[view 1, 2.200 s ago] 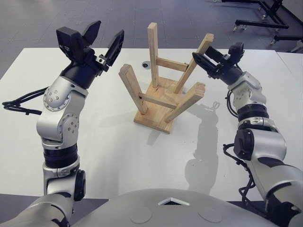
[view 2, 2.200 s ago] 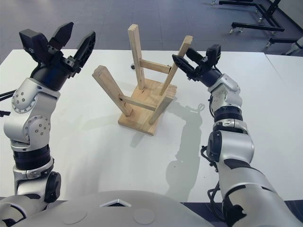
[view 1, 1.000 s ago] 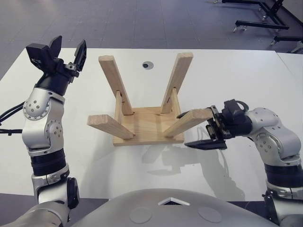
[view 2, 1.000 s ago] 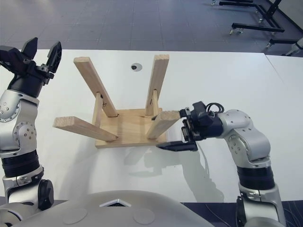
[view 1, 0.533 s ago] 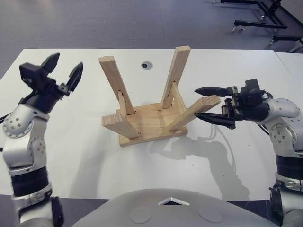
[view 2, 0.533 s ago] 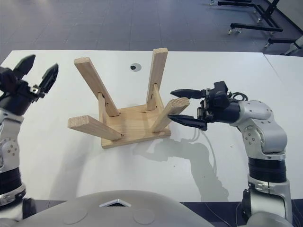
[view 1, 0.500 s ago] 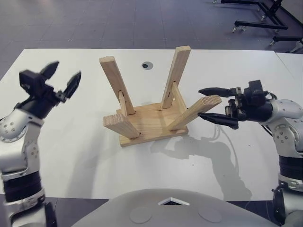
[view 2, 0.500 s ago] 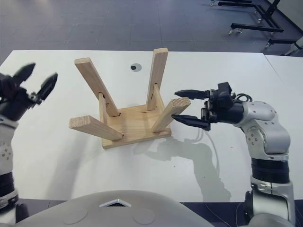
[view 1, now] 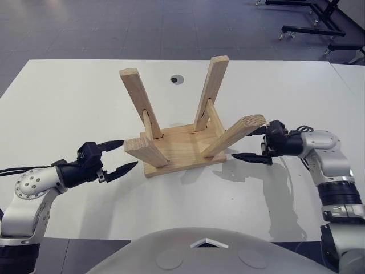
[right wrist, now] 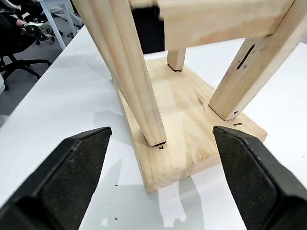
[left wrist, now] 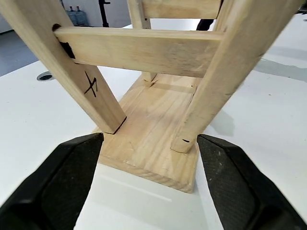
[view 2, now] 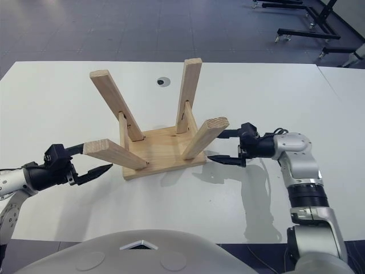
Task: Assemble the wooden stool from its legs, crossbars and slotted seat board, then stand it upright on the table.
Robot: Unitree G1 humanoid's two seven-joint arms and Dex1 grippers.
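1. Bearing the stool near its middle, the white table runs out well past the stool on every side.
2. The stool is put together and rests upside down, legs pointing up and splaying outward.
3. The seat board is the stool's lowest part, a pale rectangular slab lying flat on the table.
4. Four legs rise from the board. The far-left leg and far-right leg stand steeply. The near-left leg and near-right leg lean low, out to the stool's left and right.
5. Two crossbars show. The left crossbar joins the two legs on the stool's left side, and the right crossbar joins the pair on its right.
6. The left gripper hangs at the stool's left, level with the end of the near-left leg. Its jaws are released and spread wide, grasping nothing. Its upper finger is just beside that leg's end. In the left wrist view its pads flank the stool from a little way off.
7. The right gripper hangs at the stool's right. Its jaws are likewise released, both fingers below the end of the near-right leg, with nothing clamped.
8. A small round grommet sits in the table beyond the stool.
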